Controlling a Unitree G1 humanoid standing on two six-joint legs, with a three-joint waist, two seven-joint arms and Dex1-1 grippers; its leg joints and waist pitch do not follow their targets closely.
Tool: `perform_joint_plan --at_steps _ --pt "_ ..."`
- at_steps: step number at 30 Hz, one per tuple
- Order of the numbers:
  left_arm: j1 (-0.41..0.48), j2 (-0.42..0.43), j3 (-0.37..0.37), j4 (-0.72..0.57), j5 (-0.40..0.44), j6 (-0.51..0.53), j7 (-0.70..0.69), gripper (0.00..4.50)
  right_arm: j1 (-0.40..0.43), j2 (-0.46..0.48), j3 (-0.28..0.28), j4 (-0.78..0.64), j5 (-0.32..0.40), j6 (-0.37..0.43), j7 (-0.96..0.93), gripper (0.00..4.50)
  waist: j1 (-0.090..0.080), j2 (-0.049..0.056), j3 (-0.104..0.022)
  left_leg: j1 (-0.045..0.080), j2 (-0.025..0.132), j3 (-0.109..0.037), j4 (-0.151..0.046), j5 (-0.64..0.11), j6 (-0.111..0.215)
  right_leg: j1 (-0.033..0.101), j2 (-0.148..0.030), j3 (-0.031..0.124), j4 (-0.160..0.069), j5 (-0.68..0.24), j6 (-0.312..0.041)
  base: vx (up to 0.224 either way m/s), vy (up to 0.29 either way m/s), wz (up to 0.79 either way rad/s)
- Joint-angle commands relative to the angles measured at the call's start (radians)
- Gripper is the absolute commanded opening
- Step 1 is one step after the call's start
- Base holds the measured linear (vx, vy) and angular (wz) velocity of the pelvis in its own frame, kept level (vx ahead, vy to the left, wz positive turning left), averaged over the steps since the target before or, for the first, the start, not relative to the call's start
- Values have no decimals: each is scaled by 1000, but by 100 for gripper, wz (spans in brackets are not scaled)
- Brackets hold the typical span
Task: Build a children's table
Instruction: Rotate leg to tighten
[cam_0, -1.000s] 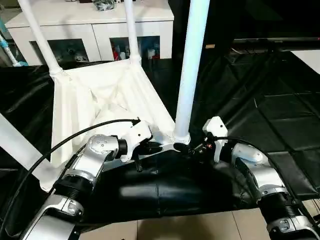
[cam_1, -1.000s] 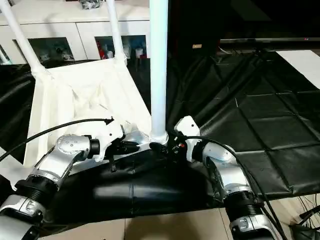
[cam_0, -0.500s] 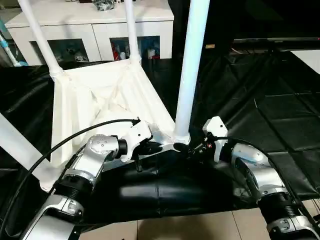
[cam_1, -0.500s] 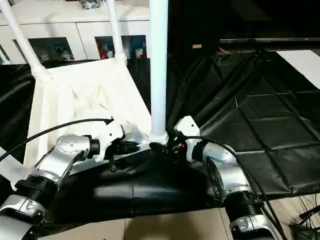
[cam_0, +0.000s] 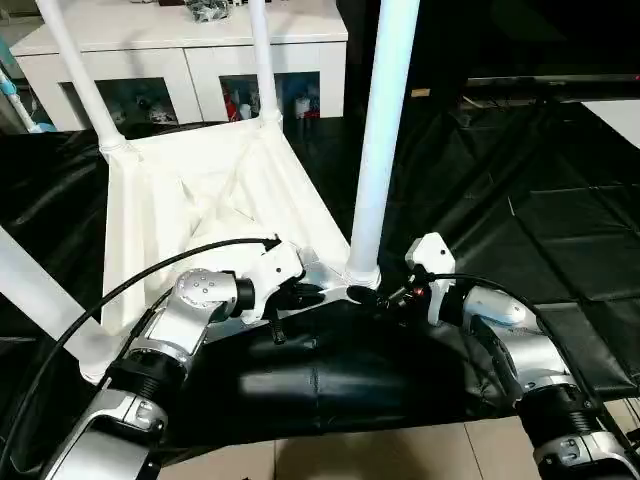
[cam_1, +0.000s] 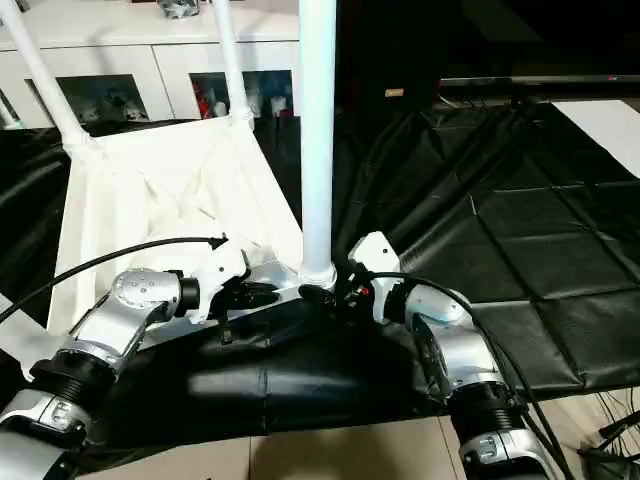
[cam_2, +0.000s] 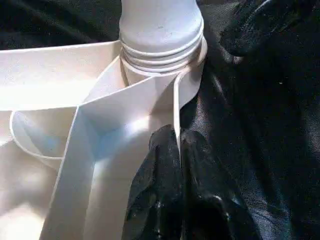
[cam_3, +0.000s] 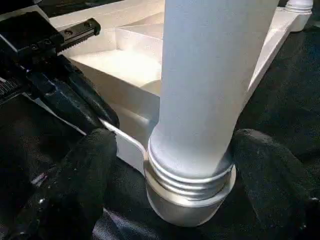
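The children's table top (cam_0: 200, 190) lies upside down on black cloth, ribbed underside up. White legs stand in its corner sockets: two at the far side (cam_0: 80, 80) (cam_0: 262, 60), one at the near left (cam_0: 40, 290), one at the near right (cam_0: 375, 150). My left gripper (cam_2: 176, 145) is shut on the thin rim of the table top (cam_2: 175, 100), right beside the near-right socket. My right gripper (cam_3: 185, 165) is open, one black finger (cam_3: 85, 175) on each side of that leg's threaded base (cam_3: 190, 170), just above its socket.
A white cabinet with glass doors (cam_0: 180, 50) stands behind the table. Wrinkled black cloth (cam_0: 560, 220) spreads out to the right. Tiled floor (cam_0: 380, 455) shows at the near edge between my forearms.
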Motion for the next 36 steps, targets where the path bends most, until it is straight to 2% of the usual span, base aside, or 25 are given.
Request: perform_joint_plan --at_steps 1,36 --pt "31 -6 -32 34 12 9 -4 0 8 9 40 0 -7 12 17 386 8 -14 -59 4 43 -18 -54 -150 108 51 -48 29 -51 -61 -269 0 0 0" --pt "31 -6 -32 34 12 9 -4 0 8 9 40 0 -7 12 17 386 8 -14 -60 4 43 -18 -54 -148 111 52 -49 29 -51 -51 -272 0 0 0"
